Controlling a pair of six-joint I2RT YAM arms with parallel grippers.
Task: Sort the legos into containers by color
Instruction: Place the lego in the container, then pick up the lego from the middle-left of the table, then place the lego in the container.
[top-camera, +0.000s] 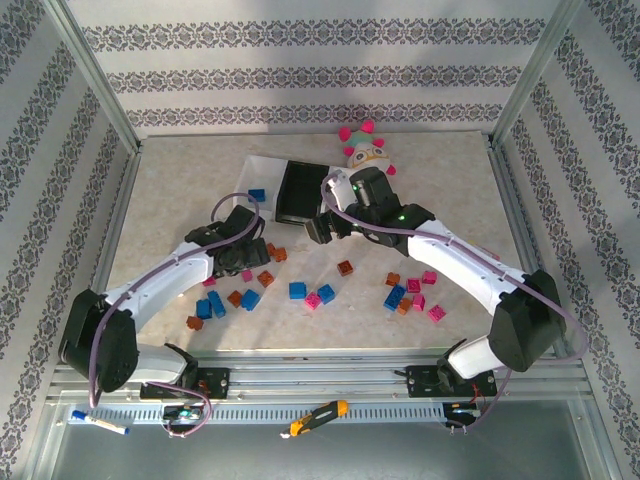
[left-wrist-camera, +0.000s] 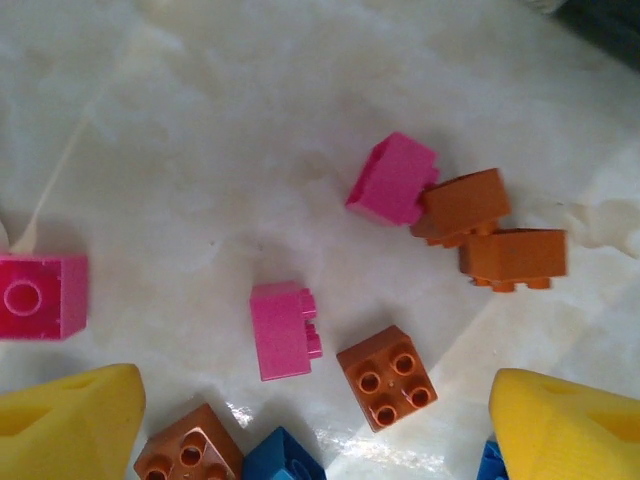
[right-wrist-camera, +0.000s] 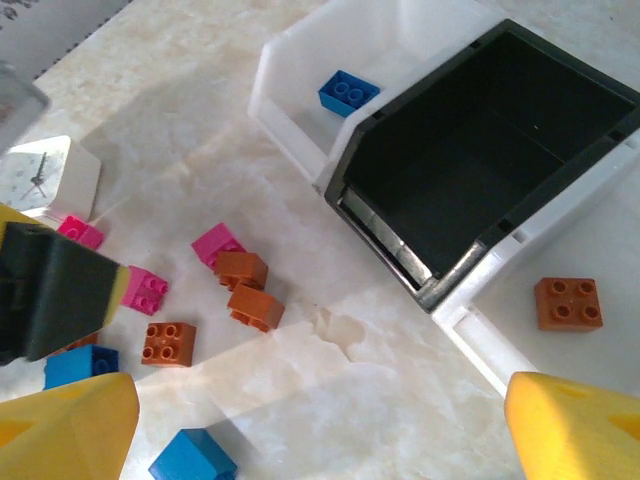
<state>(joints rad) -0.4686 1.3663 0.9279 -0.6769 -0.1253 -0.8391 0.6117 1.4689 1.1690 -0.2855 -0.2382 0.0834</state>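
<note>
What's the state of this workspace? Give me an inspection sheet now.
Surface: marbled table top, faint stain.
Job's things: blue lego in one white bin; orange lego in the other white bin; black bin looks empty; other legos loose on table.
Clutter: plush toy; utility knife and marker by front rail.
Grippers: left gripper jaws open over loose legos; right gripper jaws open, empty.
Cables: purple cable along each arm.
Surroundings: patterned walls, metal frame.

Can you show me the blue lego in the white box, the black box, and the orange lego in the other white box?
blue lego (right-wrist-camera: 348, 92), right wrist view, its studded top.
black box (right-wrist-camera: 480, 170), right wrist view, its bare floor.
orange lego (right-wrist-camera: 568, 303), right wrist view, its studded top.
</note>
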